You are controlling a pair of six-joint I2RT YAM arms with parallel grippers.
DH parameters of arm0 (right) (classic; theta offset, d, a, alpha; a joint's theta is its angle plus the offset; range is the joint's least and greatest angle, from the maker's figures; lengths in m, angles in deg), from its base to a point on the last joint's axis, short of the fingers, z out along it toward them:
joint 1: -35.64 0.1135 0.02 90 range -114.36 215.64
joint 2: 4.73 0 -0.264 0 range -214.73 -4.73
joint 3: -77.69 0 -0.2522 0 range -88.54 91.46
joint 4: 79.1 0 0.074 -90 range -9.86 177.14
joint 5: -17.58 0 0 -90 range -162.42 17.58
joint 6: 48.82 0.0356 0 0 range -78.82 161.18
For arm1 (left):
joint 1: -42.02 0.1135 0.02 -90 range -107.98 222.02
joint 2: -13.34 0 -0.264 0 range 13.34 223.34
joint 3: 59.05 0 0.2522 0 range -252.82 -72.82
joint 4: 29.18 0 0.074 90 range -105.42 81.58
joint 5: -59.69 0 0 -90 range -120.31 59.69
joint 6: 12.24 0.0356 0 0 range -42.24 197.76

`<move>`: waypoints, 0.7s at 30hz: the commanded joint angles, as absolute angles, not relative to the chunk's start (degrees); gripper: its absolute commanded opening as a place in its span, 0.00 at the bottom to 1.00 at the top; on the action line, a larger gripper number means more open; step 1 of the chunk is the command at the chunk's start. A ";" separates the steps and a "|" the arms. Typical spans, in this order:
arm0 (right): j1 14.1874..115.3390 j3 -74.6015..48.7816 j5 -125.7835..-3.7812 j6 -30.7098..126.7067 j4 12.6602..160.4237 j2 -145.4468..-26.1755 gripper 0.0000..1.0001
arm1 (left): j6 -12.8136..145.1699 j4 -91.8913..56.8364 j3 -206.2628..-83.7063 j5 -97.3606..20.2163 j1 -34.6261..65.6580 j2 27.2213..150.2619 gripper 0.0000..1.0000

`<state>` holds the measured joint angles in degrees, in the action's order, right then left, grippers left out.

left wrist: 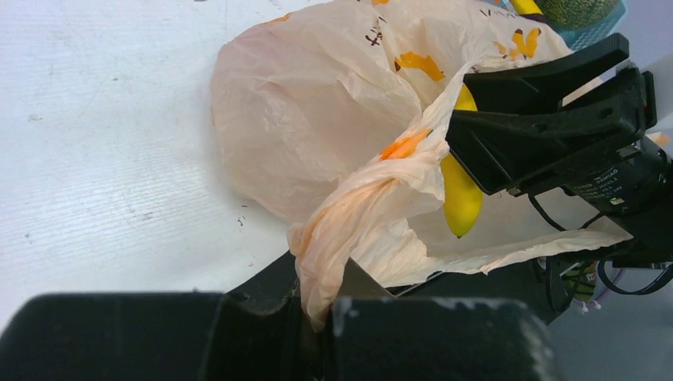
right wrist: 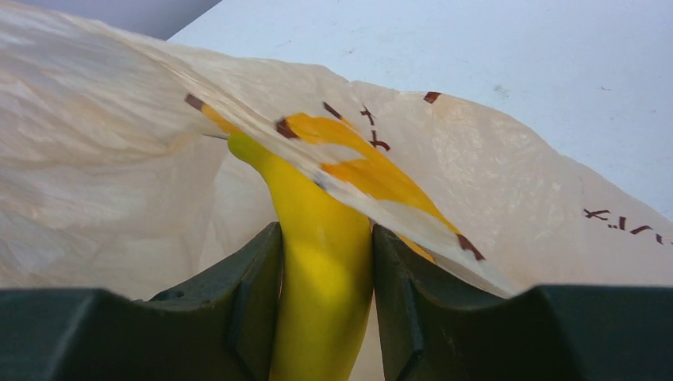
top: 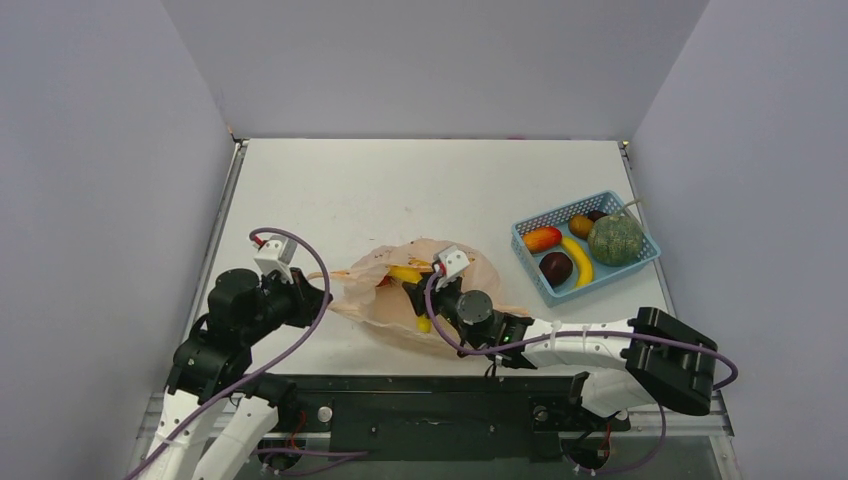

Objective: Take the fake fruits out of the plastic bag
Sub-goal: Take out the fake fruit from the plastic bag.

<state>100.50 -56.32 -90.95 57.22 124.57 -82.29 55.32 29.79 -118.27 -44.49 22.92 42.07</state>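
The peach-orange plastic bag (top: pixel 365 298) lies crumpled near the front of the table. My left gripper (top: pixel 325 290) is shut on a bunched edge of the bag (left wrist: pixel 349 230), which is pinched between its jaws (left wrist: pixel 321 309). Inside the bag's mouth, my right gripper (top: pixel 420 292) is shut on a yellow banana (right wrist: pixel 321 262). That banana (left wrist: pixel 460 198) stands up between the black fingers (left wrist: pixel 548 119), with a printed fold of the bag (right wrist: pixel 103 159) draped over its top. A bit of red (top: pixel 385 282) shows inside the bag; what it is I cannot tell.
A light blue basket (top: pixel 527 249) at the right holds a red-yellow mango (top: pixel 541 239), a banana (top: pixel 578 262), a dark maroon fruit (top: pixel 556 267) and a ribbed green melon (top: pixel 614 240). Grey walls enclose the table on three sides.
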 commanded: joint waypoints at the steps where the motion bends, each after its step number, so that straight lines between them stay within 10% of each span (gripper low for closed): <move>1: 100.57 -59.99 -94.33 53.17 134.70 -79.13 0.00 | 53.18 28.90 -119.41 -37.79 23.93 39.87 0.00; 21: 100.51 -58.73 -74.18 38.02 129.60 -72.53 0.00 | 53.60 28.29 -119.06 -39.50 29.30 40.57 0.00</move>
